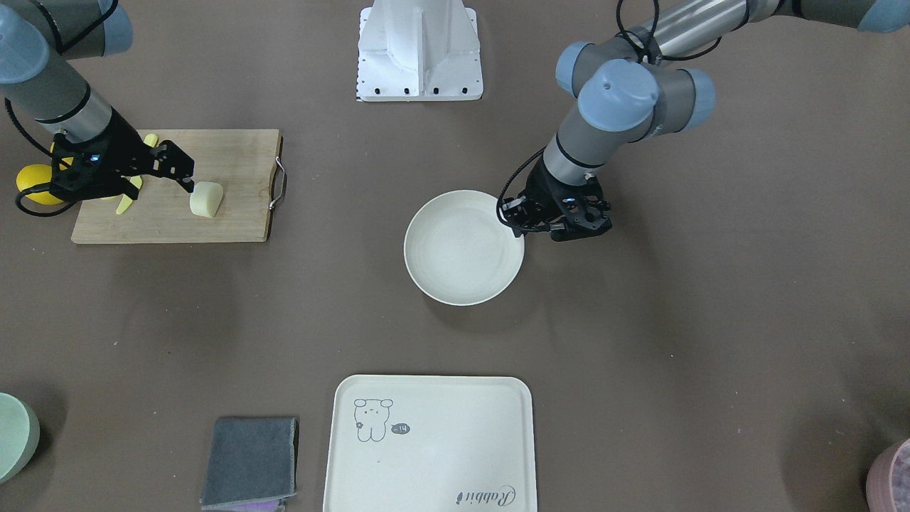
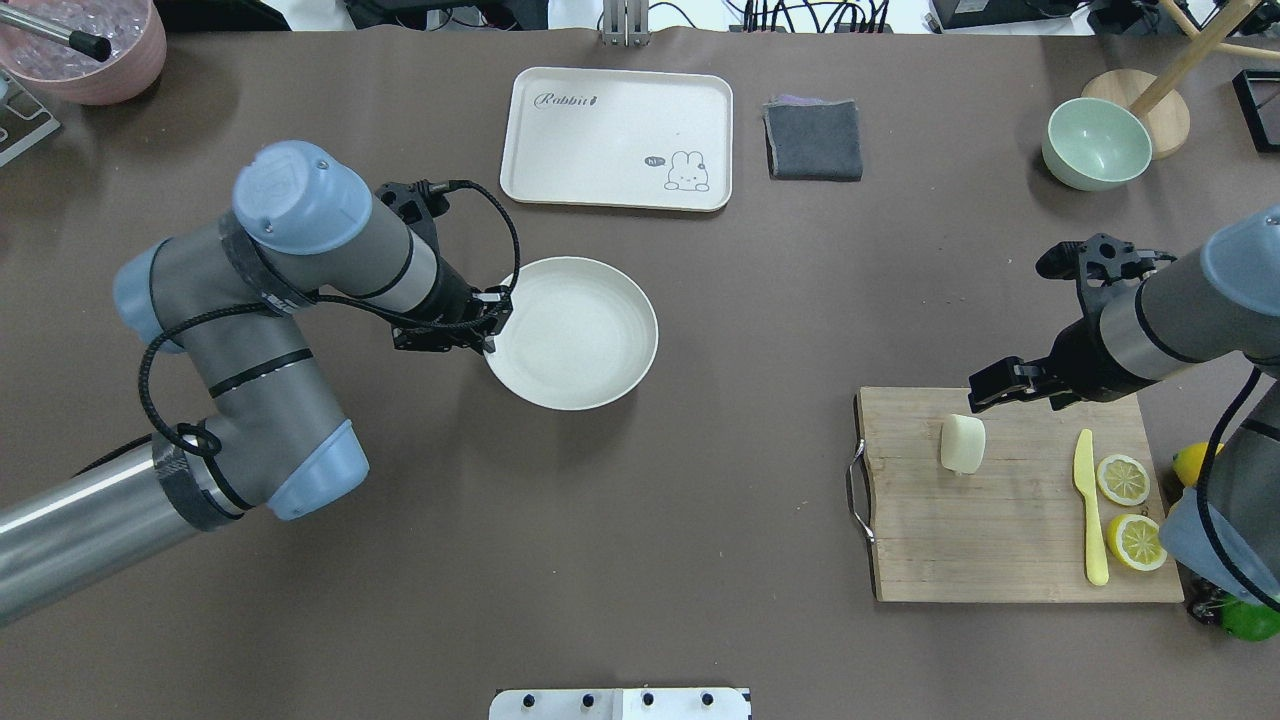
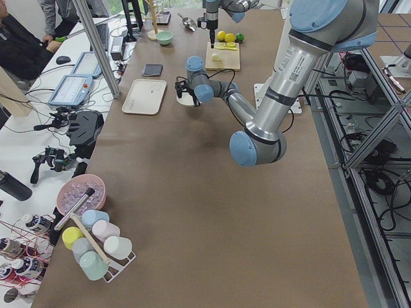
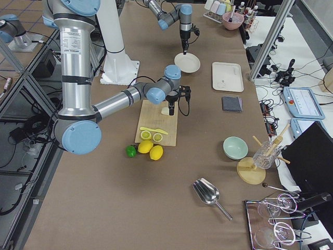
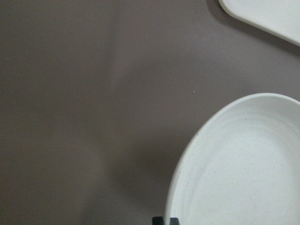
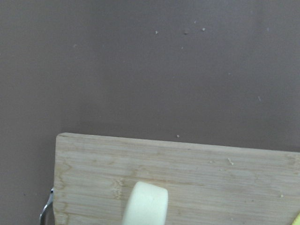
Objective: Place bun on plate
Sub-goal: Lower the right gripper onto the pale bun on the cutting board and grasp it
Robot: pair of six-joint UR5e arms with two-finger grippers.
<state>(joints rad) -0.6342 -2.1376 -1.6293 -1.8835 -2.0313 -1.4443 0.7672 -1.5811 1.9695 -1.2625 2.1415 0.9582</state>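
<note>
The bun (image 2: 962,443) is a pale cream piece lying on the wooden cutting board (image 2: 1010,520), near its handle end; it also shows in the front view (image 1: 206,199) and at the bottom of the right wrist view (image 6: 146,206). My right gripper (image 2: 990,388) hovers just beside it, over the board's far edge, open and holding nothing. The off-white plate (image 2: 572,333) is held empty above mid-table. My left gripper (image 2: 492,322) is shut on the plate's rim, and its fingertips (image 5: 159,220) sit close together at that rim (image 5: 187,154).
On the board lie a yellow knife (image 2: 1088,510) and two lemon slices (image 2: 1122,478); two whole lemons (image 2: 1195,462) and a lime (image 2: 1250,620) sit beside it. Along the far side are a cream tray (image 2: 618,135), a grey cloth (image 2: 813,138), a green bowl (image 2: 1095,142) and a pink bowl (image 2: 85,50).
</note>
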